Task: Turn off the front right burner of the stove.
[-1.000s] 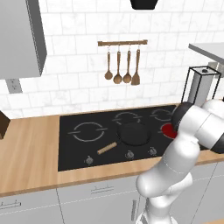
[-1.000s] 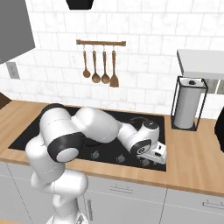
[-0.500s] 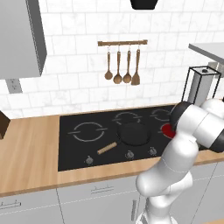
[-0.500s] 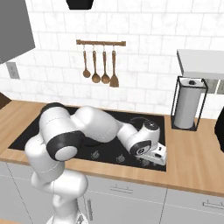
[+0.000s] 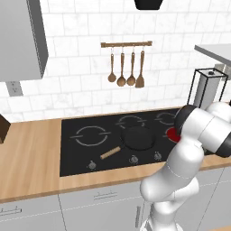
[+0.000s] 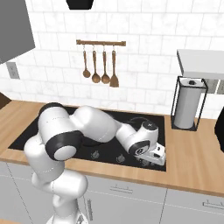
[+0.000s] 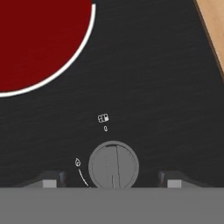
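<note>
Front right burner point(image 7: 35, 39) lit red, near stove point(image 7: 153, 78) edge. Gripper point(image 7: 113, 181) fingers apart, straddling knob point(image 7: 113, 165). Knob prob. rigid metal, smooth, may slip; grip its round sides, then twist.

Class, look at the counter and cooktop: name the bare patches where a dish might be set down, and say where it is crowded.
Free: the wooden counter left of the stove, and the counter right of the stove, in front of the paper towel holder. Crowded: the stove's middle and right, with the frying pan, the lit front right burner and the gripper over a knob.
</note>
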{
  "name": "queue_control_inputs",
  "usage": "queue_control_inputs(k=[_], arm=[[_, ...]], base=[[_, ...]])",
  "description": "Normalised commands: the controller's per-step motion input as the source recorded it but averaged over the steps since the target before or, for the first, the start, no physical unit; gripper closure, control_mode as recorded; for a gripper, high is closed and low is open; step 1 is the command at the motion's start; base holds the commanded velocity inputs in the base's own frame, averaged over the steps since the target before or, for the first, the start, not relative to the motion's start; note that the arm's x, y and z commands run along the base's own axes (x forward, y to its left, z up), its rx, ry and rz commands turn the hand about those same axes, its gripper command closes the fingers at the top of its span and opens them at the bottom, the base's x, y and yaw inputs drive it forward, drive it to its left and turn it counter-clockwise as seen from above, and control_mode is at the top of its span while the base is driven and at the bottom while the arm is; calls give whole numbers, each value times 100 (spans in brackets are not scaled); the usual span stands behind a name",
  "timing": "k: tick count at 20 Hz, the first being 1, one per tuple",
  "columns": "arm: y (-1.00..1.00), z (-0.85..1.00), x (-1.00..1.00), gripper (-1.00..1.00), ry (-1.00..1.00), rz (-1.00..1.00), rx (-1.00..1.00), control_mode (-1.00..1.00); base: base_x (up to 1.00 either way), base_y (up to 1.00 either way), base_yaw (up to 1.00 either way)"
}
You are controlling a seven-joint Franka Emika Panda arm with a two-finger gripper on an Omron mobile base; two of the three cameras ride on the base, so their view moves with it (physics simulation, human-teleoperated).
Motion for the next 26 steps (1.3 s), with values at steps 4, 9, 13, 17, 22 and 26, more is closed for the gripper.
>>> queue_control_inputs(k=[4, 9, 13, 17, 22, 26], arm=[[0, 0, 0, 100, 0, 0, 0, -100], [0, 0, 0, 100, 0, -5, 0, -100], [0, 0, 0, 100, 2, -25, 1, -100], [0, -3, 0, 100, 7, -42, 1, -100], [-3, -11, 0, 100, 10, -52, 3, -100], [-6, -14, 0, 100, 10, -64, 6, -100]], base=[[0, 0, 0], [0, 0, 0], [0, 0, 0], [0, 0, 0], [0, 0, 0], [0, 0, 0]])
